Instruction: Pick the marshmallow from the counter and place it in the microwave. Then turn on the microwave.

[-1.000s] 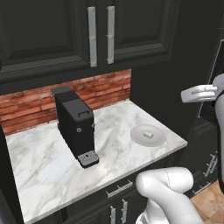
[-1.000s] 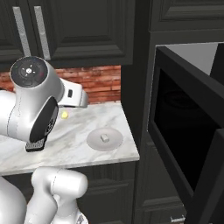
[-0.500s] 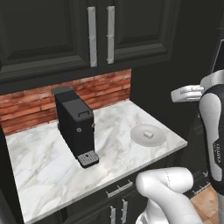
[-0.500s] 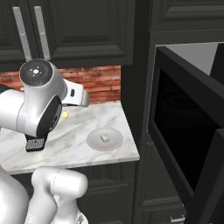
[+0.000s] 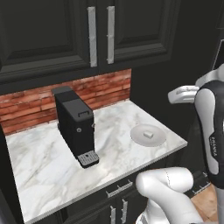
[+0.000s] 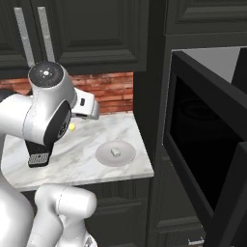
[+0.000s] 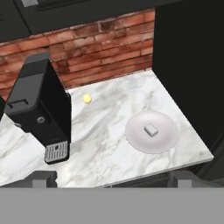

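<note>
A boxy matte black coffee machine (image 7: 40, 111) stands at the left of the counter (image 7: 105, 148), with a small round button on its face and a perforated silver drip grille at its foot; its back edge is within the frame in the hand view. The counter is a polished white marble slab with soft grey veins, backed by a rough red brick wall (image 7: 96, 48) with pale mortar lines, under dark panelled cabinets (image 5: 100, 30) with brushed silver bar handles. A small smooth yellow ball (image 7: 87, 99) lies near the brick, just right of the coffee machine. Further right, near the counter's front corner, a flat round grey plate (image 7: 164, 140) with a shallow rim carries the marshmallow (image 7: 151, 130), a tiny whitish-grey cube resting about at the plate's middle. The gripper (image 7: 111, 178) hangs well above and short of the counter, its two dark blocky fingertips (image 7: 43, 178) spread wide with nothing between them. At the far right of the right base view the microwave (image 6: 202, 144) stands with its dark glass door swung open; its interior is too dark to make out. Small lettering runs down the arm's dark forearm in the left base view, too fine to read.
</note>
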Controlling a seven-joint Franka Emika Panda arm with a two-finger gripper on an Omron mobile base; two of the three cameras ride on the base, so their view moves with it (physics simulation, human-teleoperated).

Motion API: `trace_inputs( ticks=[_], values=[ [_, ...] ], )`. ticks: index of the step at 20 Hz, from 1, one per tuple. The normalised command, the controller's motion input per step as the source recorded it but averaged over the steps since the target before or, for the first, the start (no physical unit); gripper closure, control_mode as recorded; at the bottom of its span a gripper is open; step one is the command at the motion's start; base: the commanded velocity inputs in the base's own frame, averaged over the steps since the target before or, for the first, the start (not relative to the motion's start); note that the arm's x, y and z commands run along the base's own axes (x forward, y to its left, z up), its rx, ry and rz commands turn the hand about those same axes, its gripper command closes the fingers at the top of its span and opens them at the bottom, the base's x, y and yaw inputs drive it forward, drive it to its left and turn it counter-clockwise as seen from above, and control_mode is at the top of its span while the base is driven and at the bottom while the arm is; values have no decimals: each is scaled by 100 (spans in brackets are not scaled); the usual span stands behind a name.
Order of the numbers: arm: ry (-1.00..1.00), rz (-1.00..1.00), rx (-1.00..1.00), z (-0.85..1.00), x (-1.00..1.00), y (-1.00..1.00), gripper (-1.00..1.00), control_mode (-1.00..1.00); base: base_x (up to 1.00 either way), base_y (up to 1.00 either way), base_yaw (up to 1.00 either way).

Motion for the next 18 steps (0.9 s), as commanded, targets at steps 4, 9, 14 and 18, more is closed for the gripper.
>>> trace_inputs(
  ticks=[4, 9, 14, 18],
  values=[
    [6, 0, -4, -14, 7, -2, -100, -100, 0, 0, 0],
    [6, 0, -9, -19, 11, -2, -100, -100, 0, 0, 0],
    [5, 0, -9, -16, 12, -3, -100, -100, 0, 0, 0],
    [4, 0, -8, -14, 11, -4, -100, -100, 0, 0, 0]
  ],
)
